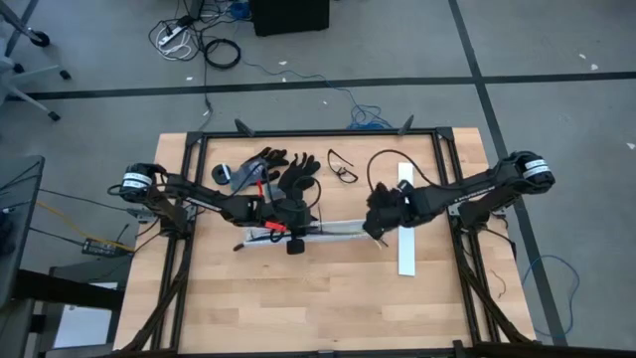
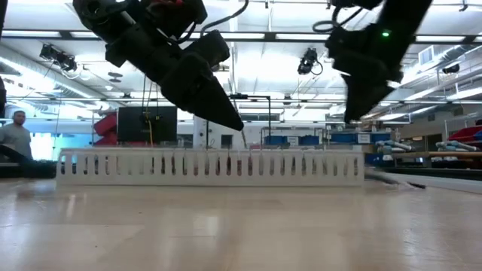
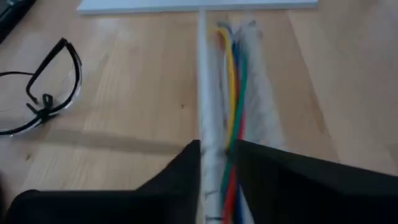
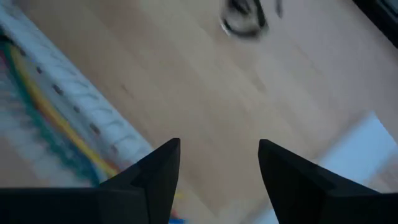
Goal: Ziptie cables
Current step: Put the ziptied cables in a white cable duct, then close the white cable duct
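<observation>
The cables point(image 3: 231, 106) lie in a slotted white channel point(image 1: 333, 230) near the middle of the table point(image 1: 298, 308), a little nearer its far edge than its near one; their long axis runs side to side, from the left arm toward the right, and that is the line any tie must cross.

The left gripper point(image 3: 214, 155) sits over about the middle of the bundle; its fingers straddle the channel wall and the yellow, green and red wires with only a narrow gap between them — whether they pinch the wires or merely bracket them I cannot tell. The right gripper point(image 4: 219, 162) hangs just off the channel's right-hand end, jaws standing wide and empty, bare wood between them; the cables lie off to one side of it, not between its fingers.

By my judgement the left arm is the nearer and better aligned; the right must shift sideways onto the bundle before it can help. A second white strip point(image 1: 406, 224) lies crosswise toward the table's right edge — safety glasses point(image 1: 343, 167) and black gloves point(image 1: 273, 169) rest by the far edge.

No brand, label or writing can be read anywhere.
</observation>
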